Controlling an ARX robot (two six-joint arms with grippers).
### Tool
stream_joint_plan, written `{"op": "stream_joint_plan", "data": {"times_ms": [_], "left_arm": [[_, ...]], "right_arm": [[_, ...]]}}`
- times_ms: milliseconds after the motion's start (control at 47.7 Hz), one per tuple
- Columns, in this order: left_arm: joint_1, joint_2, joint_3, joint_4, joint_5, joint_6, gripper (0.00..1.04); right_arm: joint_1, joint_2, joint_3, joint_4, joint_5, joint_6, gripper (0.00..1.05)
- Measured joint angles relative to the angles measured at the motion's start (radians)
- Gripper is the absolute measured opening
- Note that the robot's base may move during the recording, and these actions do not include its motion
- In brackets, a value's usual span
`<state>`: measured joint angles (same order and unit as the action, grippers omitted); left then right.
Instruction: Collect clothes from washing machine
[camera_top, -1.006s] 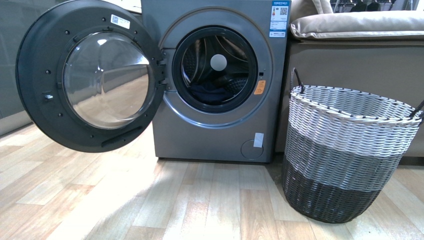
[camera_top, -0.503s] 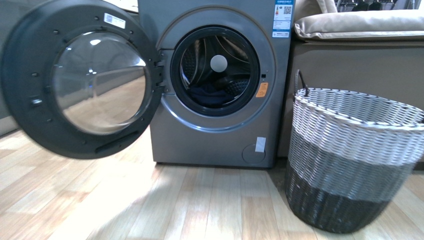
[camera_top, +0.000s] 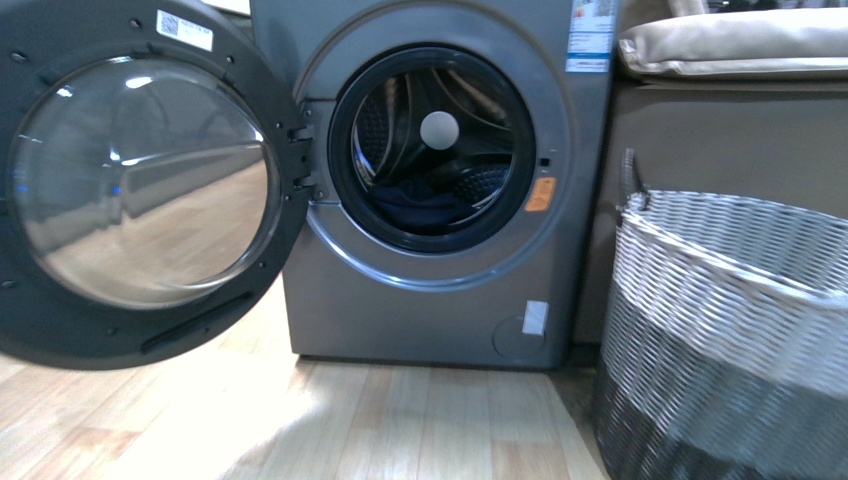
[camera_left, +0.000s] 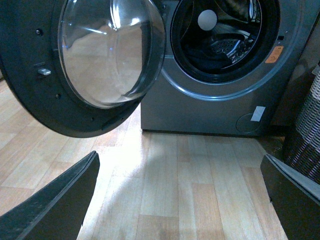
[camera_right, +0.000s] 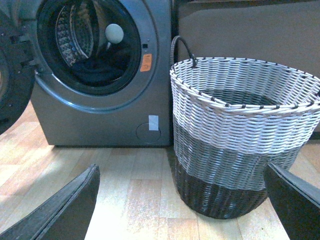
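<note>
The grey washing machine (camera_top: 400, 310) stands straight ahead with its round dark door (camera_top: 140, 180) swung wide open to the left. Dark navy clothes (camera_top: 415, 205) lie low in the steel drum, behind the black porthole rim. Neither arm shows in the front view. My left gripper (camera_left: 179, 162) is open above the wooden floor, a short way in front of the machine (camera_left: 200, 115), and holds nothing. My right gripper (camera_right: 181, 170) is also open and empty, facing the woven basket (camera_right: 240, 125), with the machine (camera_right: 100, 120) beside it. Dark clothes (camera_right: 95, 67) show in the drum there too.
A tall two-tone woven basket (camera_top: 730, 300) stands on the floor right of the machine, close to it. Behind it is a brown sofa side (camera_top: 720, 140) with a beige cushion (camera_top: 740, 45). The open door juts out over the wooden floor (camera_top: 430, 420) on the left.
The view has moved closer to the washing machine. Machine, door and basket all look larger, and door and basket have slid outward to the frame's edges.
</note>
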<state>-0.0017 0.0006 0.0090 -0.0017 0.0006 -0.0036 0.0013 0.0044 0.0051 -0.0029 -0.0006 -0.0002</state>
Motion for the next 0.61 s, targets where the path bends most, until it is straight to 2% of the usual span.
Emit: {"op": "stream_joint_plan", "data": {"times_ms": [607], "left_arm": [[0.000, 0.001, 0.000, 0.000, -0.001, 0.000, 0.98]], "right_arm": [[0.000, 0.000, 0.000, 0.001, -0.001, 0.000, 0.97]]}}
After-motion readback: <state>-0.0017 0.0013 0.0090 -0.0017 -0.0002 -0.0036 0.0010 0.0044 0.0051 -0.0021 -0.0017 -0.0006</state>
